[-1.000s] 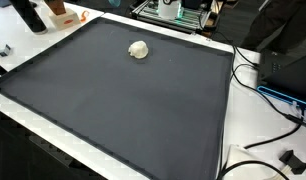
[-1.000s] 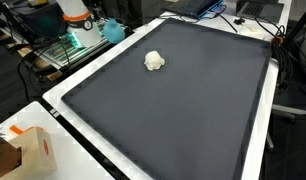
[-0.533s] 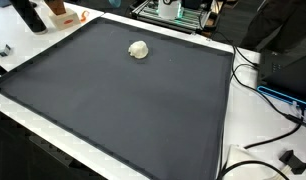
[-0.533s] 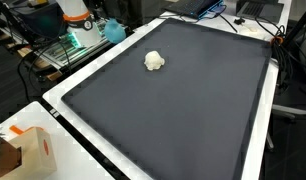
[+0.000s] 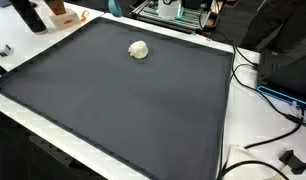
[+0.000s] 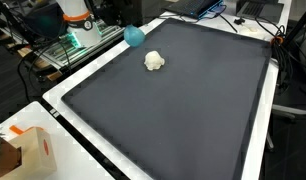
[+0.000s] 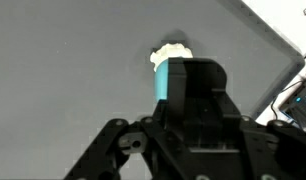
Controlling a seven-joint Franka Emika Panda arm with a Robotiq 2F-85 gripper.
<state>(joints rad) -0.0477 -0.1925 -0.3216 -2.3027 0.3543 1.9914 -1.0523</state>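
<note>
White table — dark mat covering — pale lump on mat.

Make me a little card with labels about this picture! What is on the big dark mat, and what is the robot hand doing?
mat: dark grey mat with a dark border, covering most of the table
white lump: small, crumpled white lump lying on the mat near one edge
teal thing: rounded teal thing at the gripper's tip, close to the white lump but not touching it
gripper: black gripper pointed toward the white lump; open or shut cannot be told
nearby: cardboard box, cables
</note>
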